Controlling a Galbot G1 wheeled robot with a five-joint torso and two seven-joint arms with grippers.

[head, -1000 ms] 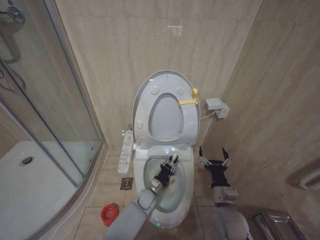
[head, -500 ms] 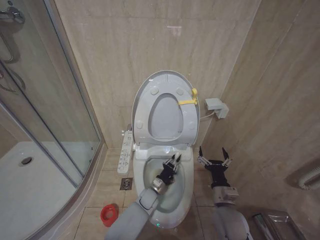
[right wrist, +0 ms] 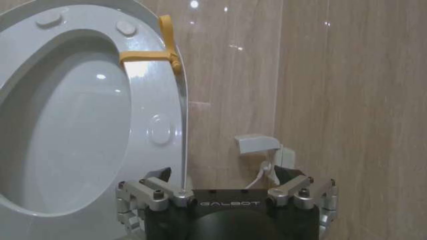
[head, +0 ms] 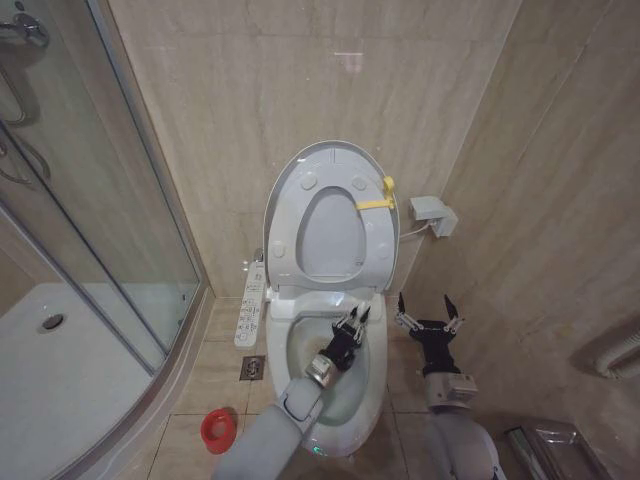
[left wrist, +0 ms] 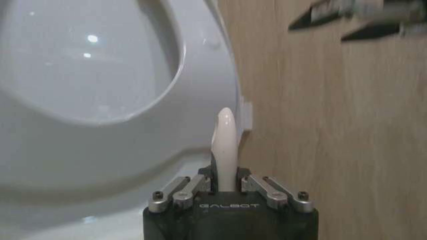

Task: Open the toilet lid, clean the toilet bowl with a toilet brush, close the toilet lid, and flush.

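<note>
Lid: the large glossy white plastic oval toilet lid [head: 325,165] stands raised against the wall at 12 o'clock, the ring seat with its yellow strap [head: 375,202] up with it.
Left tool: the left tool [head: 350,327] is clamped on the thin white stick handle of the toilet brush [left wrist: 223,150], over the white ceramic toilet bowl [head: 372,375].
Change: in the last second the left tool has crept from bowl centre toward 1 o'clock, near the back rim; I judge scrubbing is under way.
Right tool: the right tool [head: 428,312] waits at 3 o'clock of the bowl, fingers spread apart.
Holder: the small round red cup [head: 218,429] sits on the floor at 8 o'clock.
Hidden: the bristle head and the stain cannot be made out.
</note>
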